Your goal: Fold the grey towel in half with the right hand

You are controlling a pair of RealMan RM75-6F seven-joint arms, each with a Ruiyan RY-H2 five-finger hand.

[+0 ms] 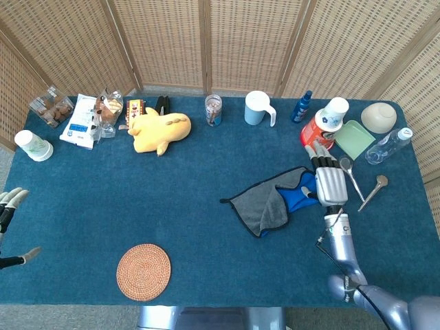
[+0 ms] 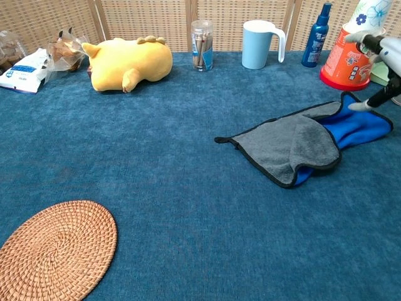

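Observation:
The grey towel [image 1: 261, 206] [image 2: 288, 144] lies crumpled right of the table's centre, its grey side partly folded over its blue side [image 1: 297, 197] [image 2: 357, 125]. My right hand [image 1: 328, 180] [image 2: 383, 63] hovers flat over the towel's right edge, fingers extended and apart, holding nothing. Whether it touches the cloth is unclear. My left hand [image 1: 9, 205] shows only at the far left edge of the head view, off the table, fingers spread.
An orange cup stack [image 1: 317, 130], green tray [image 1: 354, 139], spoons [image 1: 375, 189], bottle [image 1: 389, 146] and bowl [image 1: 378, 117] crowd the right. A yellow plush [image 1: 160, 130], jar [image 1: 214, 110], blue mug [image 1: 257, 108] and snacks [image 1: 82, 120] line the back. A woven coaster [image 1: 143, 271] lies front left.

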